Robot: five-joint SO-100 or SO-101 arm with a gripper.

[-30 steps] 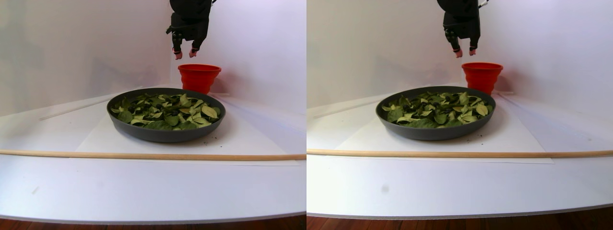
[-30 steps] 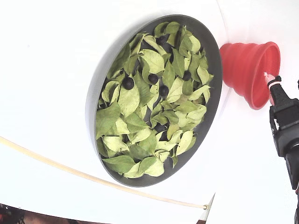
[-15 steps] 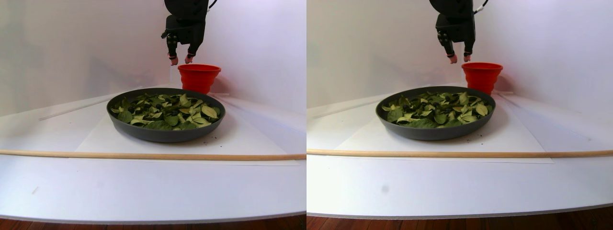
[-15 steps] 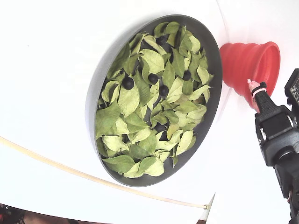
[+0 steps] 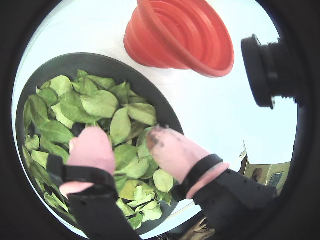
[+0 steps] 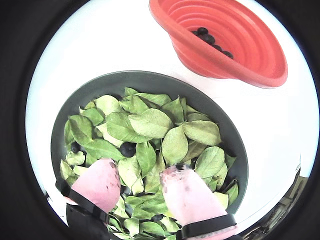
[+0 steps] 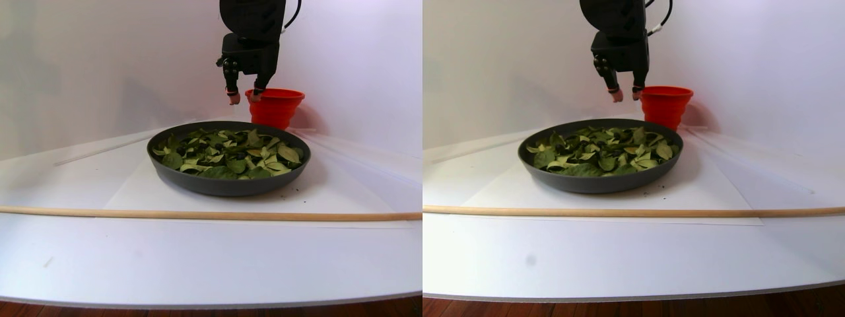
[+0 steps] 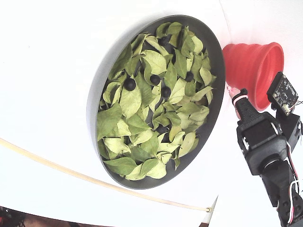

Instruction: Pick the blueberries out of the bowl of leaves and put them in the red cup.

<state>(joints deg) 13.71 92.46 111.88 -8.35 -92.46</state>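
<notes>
The bowl (image 8: 215, 71) is sitting beside the red cup (image 6: 260, 55), and leaves (image 6: 150, 122) are covering most blueberries (image 6: 127, 149). The gripper (image 6: 142, 182) is hovering above them, jaws apart and empty. The berries are likely light, soft, slippery and easily crushed: pinching gently across an exposed berry's widest part, clear of leaves, seems advisable.

Long wooden dowel (image 7: 198, 214) across white paper sheet (image 7: 330, 191) on table (image 7: 198, 264)
</notes>
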